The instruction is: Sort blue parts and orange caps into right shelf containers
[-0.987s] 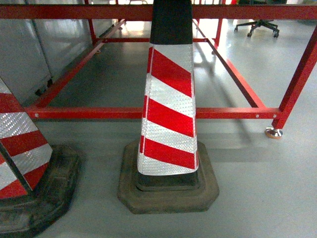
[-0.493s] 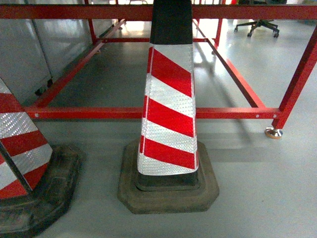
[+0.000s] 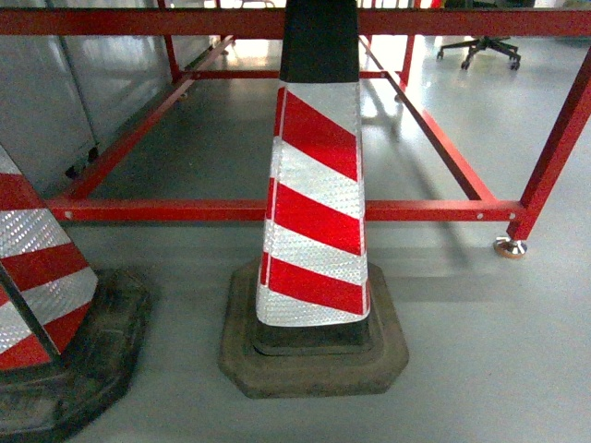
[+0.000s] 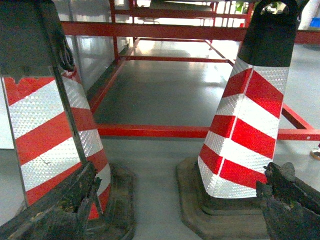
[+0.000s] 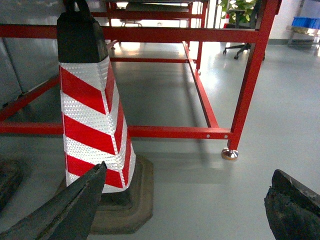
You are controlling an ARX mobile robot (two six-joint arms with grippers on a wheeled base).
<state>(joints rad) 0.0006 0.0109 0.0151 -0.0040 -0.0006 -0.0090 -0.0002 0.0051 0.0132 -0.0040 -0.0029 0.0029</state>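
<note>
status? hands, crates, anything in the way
Both hands open, empty: left, right. What looks like a blue crate far off at the right, no parts in view. Two striped cones ahead, centre cone and left cone, red frame behind them.

A tall traffic cone (image 3: 317, 212) was seen wrapped in red and white bands of finely textured, sparkling reflective sheeting, its top section made of plain matt black plastic. Its octagonal base (image 3: 314, 365) looked like dull, scuffed black rubber. A second cone (image 3: 42, 277) of the same banded sheeting and worn rubber foot was seen at the left. A red frame of square metal tubes (image 3: 277, 210) was coated in smooth, semi-gloss paint, with a shiny metal levelling foot (image 3: 510, 247). The grey floor (image 3: 489, 351) was smooth and glossy, with light reflected in it. The black gripper fingers (image 4: 285, 195) looked rough, worn and matt.
</note>
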